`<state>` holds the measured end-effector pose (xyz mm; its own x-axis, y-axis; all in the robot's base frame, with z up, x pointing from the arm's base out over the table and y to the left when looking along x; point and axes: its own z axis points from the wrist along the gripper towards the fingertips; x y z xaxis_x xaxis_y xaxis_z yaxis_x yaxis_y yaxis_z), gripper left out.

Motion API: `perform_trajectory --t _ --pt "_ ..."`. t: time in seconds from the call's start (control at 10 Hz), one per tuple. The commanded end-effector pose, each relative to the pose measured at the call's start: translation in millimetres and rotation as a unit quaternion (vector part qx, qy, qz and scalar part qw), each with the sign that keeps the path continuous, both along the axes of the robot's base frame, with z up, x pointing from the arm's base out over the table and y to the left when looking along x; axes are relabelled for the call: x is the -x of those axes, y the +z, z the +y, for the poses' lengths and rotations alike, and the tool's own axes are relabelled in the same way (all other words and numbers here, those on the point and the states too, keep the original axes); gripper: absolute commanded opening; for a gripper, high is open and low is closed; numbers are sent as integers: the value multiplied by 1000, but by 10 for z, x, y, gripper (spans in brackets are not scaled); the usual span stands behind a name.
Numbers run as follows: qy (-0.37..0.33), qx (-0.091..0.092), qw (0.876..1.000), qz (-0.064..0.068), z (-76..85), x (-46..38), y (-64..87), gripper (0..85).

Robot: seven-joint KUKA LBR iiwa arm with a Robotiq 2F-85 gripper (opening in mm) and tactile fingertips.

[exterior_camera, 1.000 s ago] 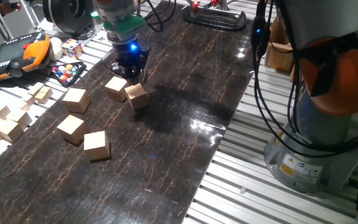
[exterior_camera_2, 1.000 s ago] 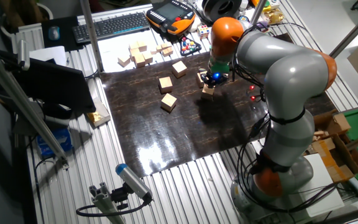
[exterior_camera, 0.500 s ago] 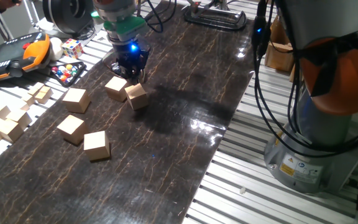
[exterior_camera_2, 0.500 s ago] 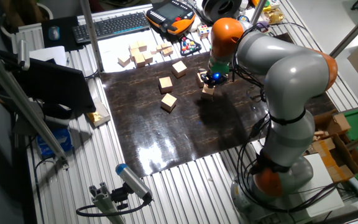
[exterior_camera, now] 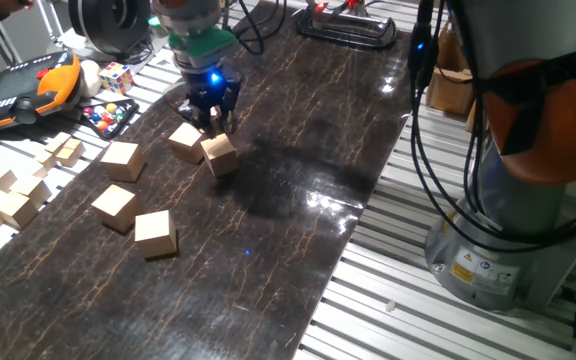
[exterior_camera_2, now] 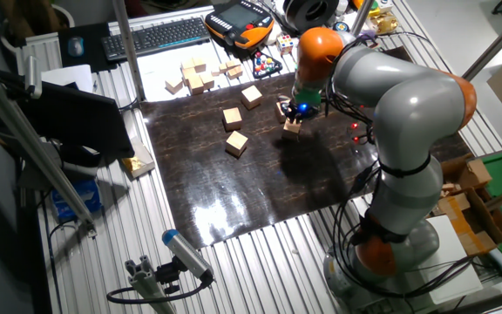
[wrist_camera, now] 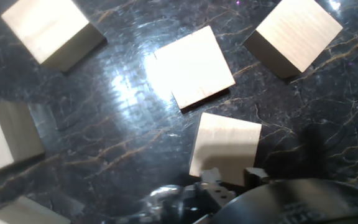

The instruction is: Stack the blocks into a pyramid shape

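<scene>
dark marbled table, gripper above blocks, unstacked

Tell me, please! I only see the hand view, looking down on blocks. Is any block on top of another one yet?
Observer: No. From the side, each block I can see, like the nearest block, sits straight on the dark mat. Nothing is stacked.
Operator: Where is the pincer?
Observer: The pincer hangs low by two blocks that sit close together, the left block and the right block.
Operator: Is there other stuff off the mat?
Observer: Yes. A pile of smaller wooden pieces lies beside the mat, with a colourful puzzle cube further back.
</scene>
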<state>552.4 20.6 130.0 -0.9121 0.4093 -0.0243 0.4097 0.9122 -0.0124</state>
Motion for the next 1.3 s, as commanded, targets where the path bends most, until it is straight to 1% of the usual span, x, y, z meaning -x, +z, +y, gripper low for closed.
perform_trajectory --t 0.0,0.1,0.2,0.3,0.4,0.9,1.2 --pt "-7 1 1000 -2 8 -10 -34 523" --pt "-16 8 1000 -11 22 -27 -81 593" --pt "-23 17 999 -17 24 -45 -117 707" --pt "-30 18 999 -19 24 -60 -139 790" --pt "-36 17 999 -18 21 -69 -163 850" --pt "-44 13 999 -22 3 -62 -377 850" --pt "-45 11 999 -22 -34 -60 -440 850"
